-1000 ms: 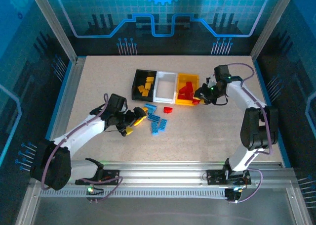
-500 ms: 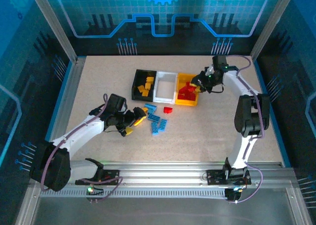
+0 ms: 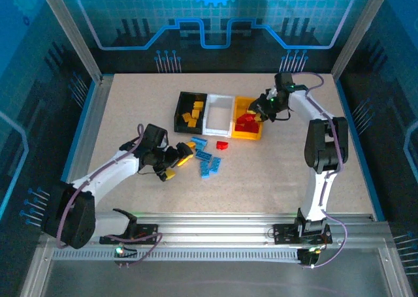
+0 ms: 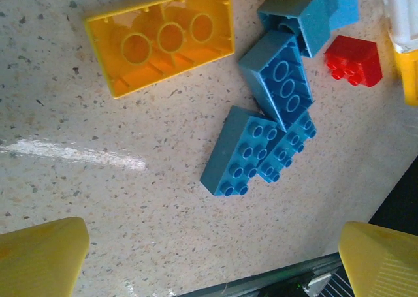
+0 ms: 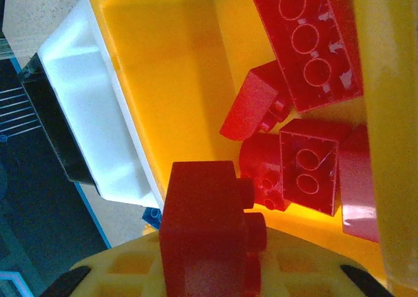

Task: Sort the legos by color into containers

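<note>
Right gripper (image 3: 263,109) pinching red brick (image 5: 206,232) above orange-yellow bin (image 5: 176,81); left gripper (image 3: 177,164) spread wide left of blue bricks (image 4: 268,134).

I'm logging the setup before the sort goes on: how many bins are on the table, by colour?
Black bin: 1
White bin: 1
Orange-yellow bin: 1
Total: 3

Top view looks down from behind over the whole surface (image 3: 130,114); left wrist, close to loose blue bricks (image 4: 261,140); right wrist, close into the orange-yellow bin (image 5: 170,81); both spots shared with top.
</note>
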### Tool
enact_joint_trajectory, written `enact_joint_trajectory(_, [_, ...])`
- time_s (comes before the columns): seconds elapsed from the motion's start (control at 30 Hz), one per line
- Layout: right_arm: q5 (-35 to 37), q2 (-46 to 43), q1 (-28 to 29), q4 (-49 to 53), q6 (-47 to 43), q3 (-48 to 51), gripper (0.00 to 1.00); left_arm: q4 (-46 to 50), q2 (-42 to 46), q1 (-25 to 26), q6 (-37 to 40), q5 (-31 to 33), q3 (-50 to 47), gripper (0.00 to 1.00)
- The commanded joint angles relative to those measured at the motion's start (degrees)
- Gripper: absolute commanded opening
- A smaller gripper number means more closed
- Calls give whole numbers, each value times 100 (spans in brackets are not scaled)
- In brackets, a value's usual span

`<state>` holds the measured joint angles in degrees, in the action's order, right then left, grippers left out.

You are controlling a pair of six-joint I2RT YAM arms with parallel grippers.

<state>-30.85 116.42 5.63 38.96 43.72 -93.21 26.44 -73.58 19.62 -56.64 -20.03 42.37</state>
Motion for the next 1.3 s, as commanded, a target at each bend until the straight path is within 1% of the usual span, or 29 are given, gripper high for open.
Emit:
enact_joint_trajectory(0.0, [23,178,95,195,-27,-282,23,-16,-141,-37,127,-176,218,99])
enact_joint_trajectory(0.33, [23,355,97,314,-77,-497,24,-148,-461,-37,135,-255,331,99])
enact_joint_trajectory(0.4, [17,372,97,314,-78,-515,26,-168,-511,-37,135,-269,352,99])
enact_joint_trajectory(0.7, [44,368,132,359,-72,-608,50,-199,-616,-37,164,-282,425,99])
enact_joint_trajectory(0.83, [73,296,153,449,-123,-655,56,-264,-623,-37,131,-308,406,99])
enact_joint_trajectory(0.97, [110,94,192,521,-208,-579,58,-266,-587,-37,126,-291,417,99])
enact_joint_trajectory(1.1, [243,-333,314,600,-432,-216,59,-262,-574,-37,104,-308,423,99])
enact_joint_trajectory(1.27, [747,-1020,859,982,-1061,526,61,-357,-586,-28,39,-351,408,99])
